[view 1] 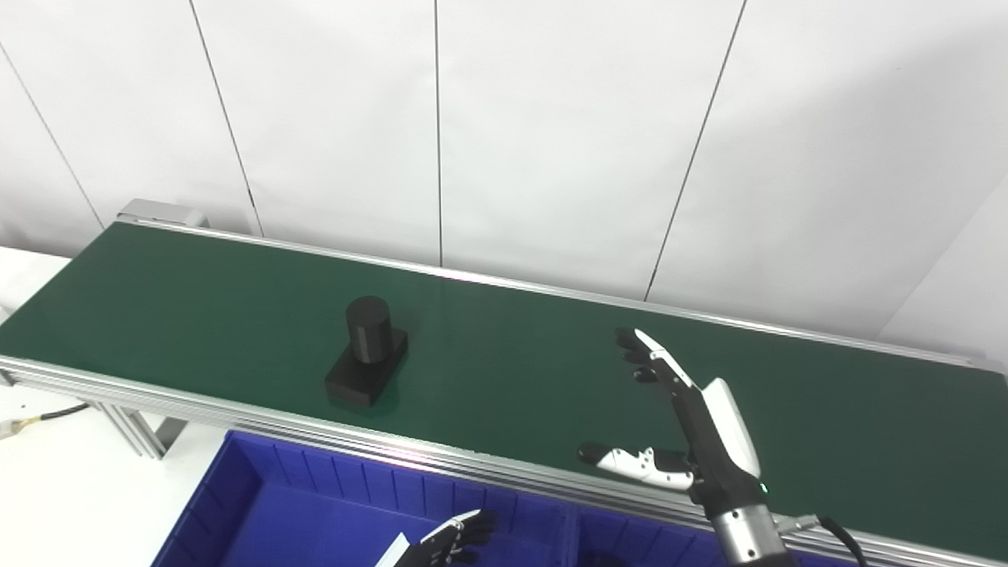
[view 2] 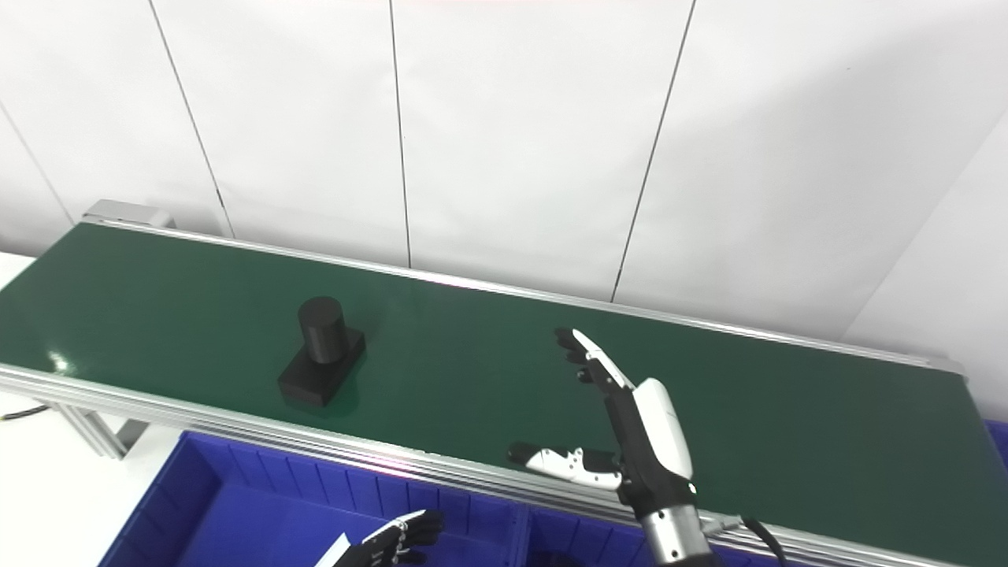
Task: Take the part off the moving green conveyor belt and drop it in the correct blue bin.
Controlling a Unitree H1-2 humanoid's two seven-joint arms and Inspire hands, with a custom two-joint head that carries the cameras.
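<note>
A black part (view 1: 368,350), a short cylinder upright on a flat rectangular base, rests on the green conveyor belt (view 1: 512,362) left of its middle. My right hand (view 1: 693,429) hovers over the belt well to the right of the part, open, fingers stretched forward and thumb spread to the left, holding nothing. My left hand (view 1: 449,542) shows only partly at the bottom edge, above the blue bin (view 1: 260,504), with its fingers loosely curled and nothing in them.
The belt has aluminium rails on both long sides and runs from the upper left to the right. A second blue bin compartment (view 1: 630,543) lies below my right wrist. White wall panels stand behind, and a white surface with a cable (view 1: 47,413) lies at the left.
</note>
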